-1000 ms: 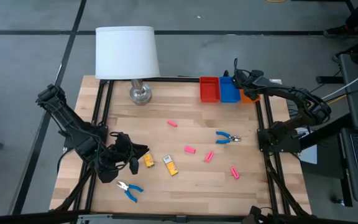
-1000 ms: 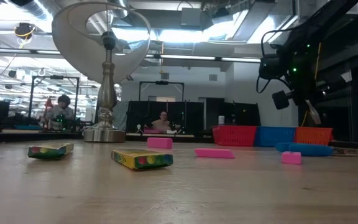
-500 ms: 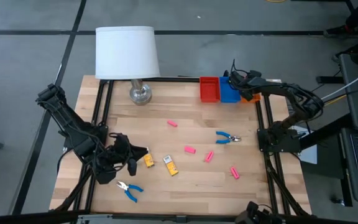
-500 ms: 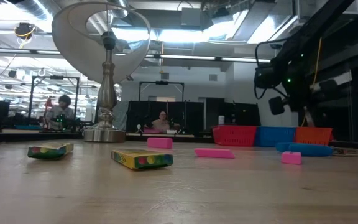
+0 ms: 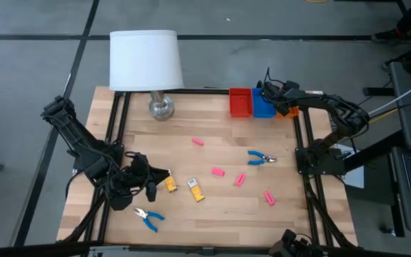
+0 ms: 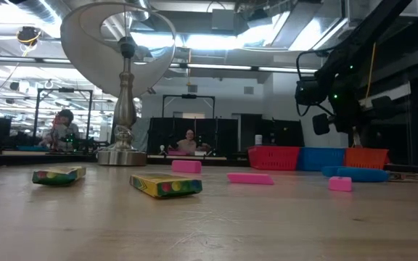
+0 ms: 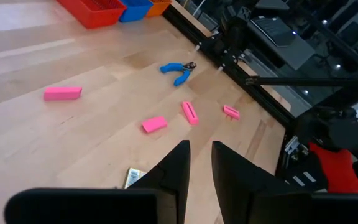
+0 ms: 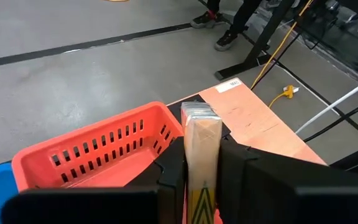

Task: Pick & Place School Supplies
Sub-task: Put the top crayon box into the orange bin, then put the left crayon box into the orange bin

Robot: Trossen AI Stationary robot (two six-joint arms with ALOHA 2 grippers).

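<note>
My right gripper (image 5: 268, 91) hangs over the far right corner of the table, above the orange tray (image 8: 98, 149), shut on a yellow-orange box (image 8: 202, 127). Two more yellow-orange boxes (image 5: 170, 184) (image 5: 196, 190) lie flat near the left gripper (image 5: 154, 184), which hangs high at the near left, its fingers a narrow gap apart (image 7: 201, 155) and touching nothing. Several pink erasers (image 5: 217, 171) are scattered mid-table. One pair of blue-handled pliers (image 5: 262, 158) lies toward the right, another (image 5: 148, 217) near the front edge. My right gripper pinches the yellow-orange box between its two fingers, one on each long side (image 8: 191, 149). The box's free end (image 8: 201, 115) sticks out past the fingertips. The box is lifted clear, above the orange tray's rim.
A red tray (image 5: 240, 102), a blue tray (image 5: 262, 105) and the orange tray (image 5: 285, 111) stand in a row at the far right edge. A lamp with a white shade (image 5: 145, 61) stands at the far left. Bare wood lies between the scattered items. People sit in the room beyond.
My right gripper, still holding the box, has shifted a little toward the table's left and slightly down over the trays. Nothing on the table has moved.
</note>
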